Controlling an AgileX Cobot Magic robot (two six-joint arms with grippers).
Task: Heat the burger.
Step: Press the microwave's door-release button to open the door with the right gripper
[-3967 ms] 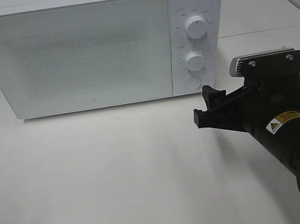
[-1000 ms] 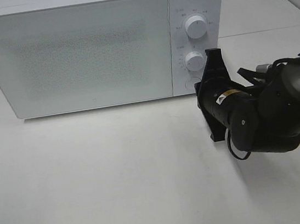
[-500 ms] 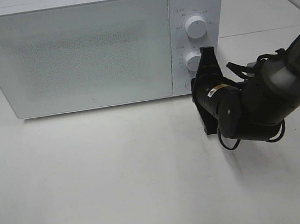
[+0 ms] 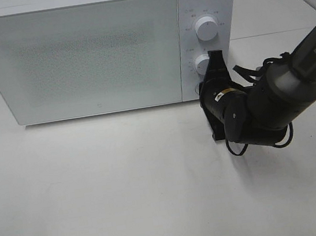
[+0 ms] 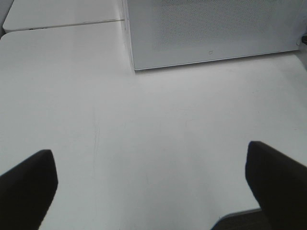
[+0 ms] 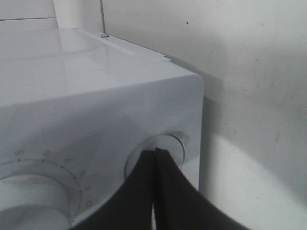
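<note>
We cannot tell where the burger is: no view shows it, and the microwave has its door shut, with a frosted front that hides the inside. The microwave stands at the far side of the white table, its control panel on the right side of the front carrying an upper knob and a lower knob.

Below those knobs we see the round button. The right gripper has its jaws pressed fully together, holding nothing, and its joined tips sit against that button. From above, the right arm reaches in from the right and covers the bottom corner of the panel.

The left gripper hangs over bare table in front of the microwave, well apart from it, its jaws spread wide and holding nothing.
</note>
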